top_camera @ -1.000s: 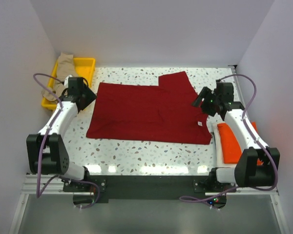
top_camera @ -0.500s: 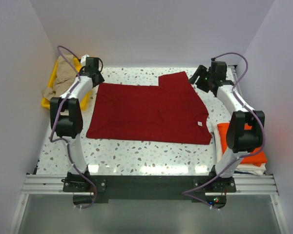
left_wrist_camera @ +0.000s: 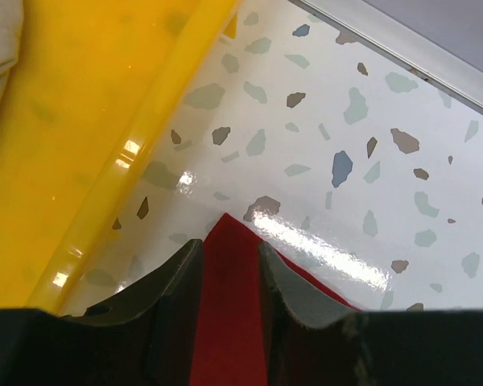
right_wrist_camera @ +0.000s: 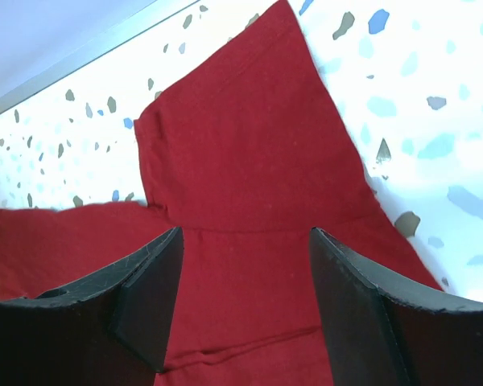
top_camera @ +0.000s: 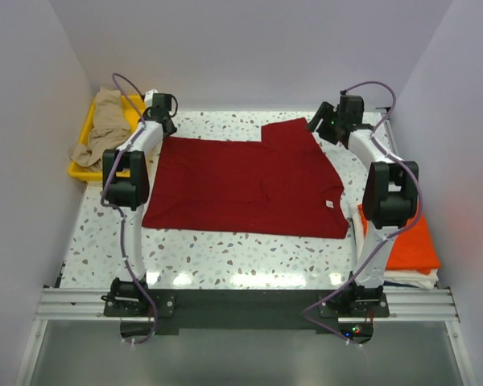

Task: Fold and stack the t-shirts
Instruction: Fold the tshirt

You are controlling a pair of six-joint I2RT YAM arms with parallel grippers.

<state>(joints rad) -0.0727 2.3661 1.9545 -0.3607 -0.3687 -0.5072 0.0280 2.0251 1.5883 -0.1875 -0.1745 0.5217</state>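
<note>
The dark red t-shirt (top_camera: 241, 185) lies spread flat across the middle of the speckled table (top_camera: 225, 249), its body a wide rectangle and one sleeve jutting toward the far edge on the right. Both arms reach out to the far edge, one at each far corner of the cloth.

The left gripper (left_wrist_camera: 229, 256) sits low at the shirt's far-left corner, just beside the yellow tray (top_camera: 137, 104). In the left wrist view its two dark fingers (left_wrist_camera: 177, 281) straddle the pointed tip of red cloth, a narrow gap showing between them. They are parted, not pressed onto the fabric, and the corner lies flat on the table.

The right gripper (right_wrist_camera: 245, 233) hangs over the sleeve near the far-right corner of the table. Its fingers (right_wrist_camera: 149, 281) are spread wide, with red cloth filling the space between them in the right wrist view (the sleeve and its seam to the body lie flat). Nothing is pinched.

The tan-beige shirt (top_camera: 106, 121) is bunched in the tray at the far-left corner and spills over the tray's left side. At the near-right edge the orange shirt (top_camera: 410, 241) lies folded on top of the white shirt (top_camera: 410, 277), of which only a thin strip shows along the near side — close beside the red one.
</note>
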